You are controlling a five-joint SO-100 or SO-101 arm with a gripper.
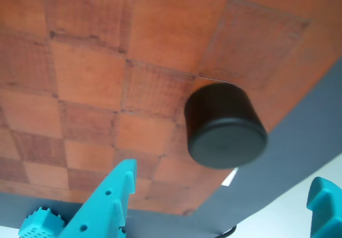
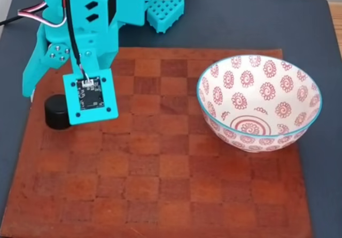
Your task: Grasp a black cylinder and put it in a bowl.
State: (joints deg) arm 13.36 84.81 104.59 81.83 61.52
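Your jaws (image 1: 224,206) gape wide, hanging short of the black cylinder (image 1: 225,126) at the chequered board's (image 2: 160,184) left edge, so you can straddle it; bowl (image 2: 260,103) waits at its right edge.

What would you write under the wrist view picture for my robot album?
Open turquoise gripper hovers around a squat matte black cylinder near the edge of a brown checkered wooden board.

Matte black cylinder (image 2: 56,111), red-flowered white bowl (image 2: 260,102), teal tool (image 1: 224,195).
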